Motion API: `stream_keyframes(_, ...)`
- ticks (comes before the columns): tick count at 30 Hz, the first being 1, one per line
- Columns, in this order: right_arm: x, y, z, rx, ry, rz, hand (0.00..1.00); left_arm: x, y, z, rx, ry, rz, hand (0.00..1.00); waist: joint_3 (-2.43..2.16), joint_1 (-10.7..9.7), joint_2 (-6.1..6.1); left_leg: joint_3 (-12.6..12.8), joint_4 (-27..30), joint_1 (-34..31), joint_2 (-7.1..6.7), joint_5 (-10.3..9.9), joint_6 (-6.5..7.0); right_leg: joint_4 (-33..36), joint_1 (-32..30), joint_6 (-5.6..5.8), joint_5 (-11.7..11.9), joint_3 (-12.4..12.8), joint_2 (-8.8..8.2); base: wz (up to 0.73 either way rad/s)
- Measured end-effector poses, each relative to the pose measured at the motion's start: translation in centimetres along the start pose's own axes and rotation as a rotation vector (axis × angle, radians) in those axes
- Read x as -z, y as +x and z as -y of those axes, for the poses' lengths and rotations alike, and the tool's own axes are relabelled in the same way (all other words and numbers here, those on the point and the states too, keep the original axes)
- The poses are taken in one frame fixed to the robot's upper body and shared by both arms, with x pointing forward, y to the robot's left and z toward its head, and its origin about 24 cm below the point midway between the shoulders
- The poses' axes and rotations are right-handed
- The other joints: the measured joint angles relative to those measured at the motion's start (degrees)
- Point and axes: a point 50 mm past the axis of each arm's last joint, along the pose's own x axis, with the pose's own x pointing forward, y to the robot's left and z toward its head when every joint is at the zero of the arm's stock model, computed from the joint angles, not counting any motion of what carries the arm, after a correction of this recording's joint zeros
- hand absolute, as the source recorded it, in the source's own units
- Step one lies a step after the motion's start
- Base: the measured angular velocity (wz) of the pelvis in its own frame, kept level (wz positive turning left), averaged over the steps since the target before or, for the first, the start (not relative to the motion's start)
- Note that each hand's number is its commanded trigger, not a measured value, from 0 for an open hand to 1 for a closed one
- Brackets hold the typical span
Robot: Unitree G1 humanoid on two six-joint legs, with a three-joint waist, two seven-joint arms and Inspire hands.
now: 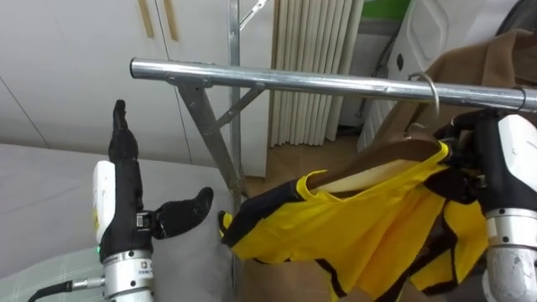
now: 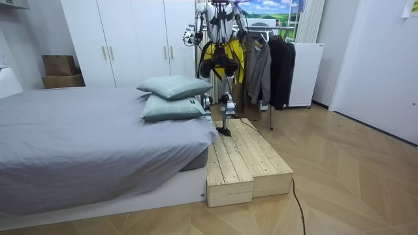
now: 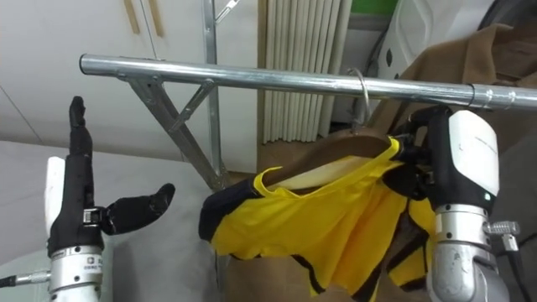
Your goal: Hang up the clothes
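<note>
A yellow shirt (image 1: pixel 361 231) with dark trim hangs on a wooden hanger (image 1: pixel 382 169). The hanger's metal hook (image 1: pixel 430 85) sits over the steel rail (image 1: pixel 319 81) of the clothes rack. My right hand (image 1: pixel 470 159) is at the hanger's right shoulder, its dark fingers curled round the hanger end and the shirt there. My left hand (image 1: pixel 127 184) stands upright to the left of the shirt, below the rail, with its fingers straight, its thumb spread and nothing in it. In the room view I stand on a wooden platform (image 2: pixel 245 160) facing the rack.
A brown coat (image 1: pixel 495 67) hangs on the rail just right of the hook. The rack's slanted brace and post (image 1: pixel 210 134) stand between my hands. White wardrobe doors (image 1: pixel 75 50) are behind, and a grey bed (image 2: pixel 78 137) with pillows lies beside the platform. Dark coats (image 2: pixel 271 65) hang further along.
</note>
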Motion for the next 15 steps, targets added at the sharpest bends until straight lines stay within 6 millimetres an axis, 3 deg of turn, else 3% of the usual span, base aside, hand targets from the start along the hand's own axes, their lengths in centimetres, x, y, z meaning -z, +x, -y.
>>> stream_keyframes(15, 0.3, 0.0, 0.0, 0.004, 0.104, -0.045, 1.0, 2.0, -0.8, 0.3, 0.041, 0.021, -0.091, 0.0, 0.07, 0.0, 0.01, -0.29, -0.12, 0.82, 0.0, 0.0, 0.0, -0.16, 0.94, 0.0, -0.08, -0.31, -0.07, 0.0)
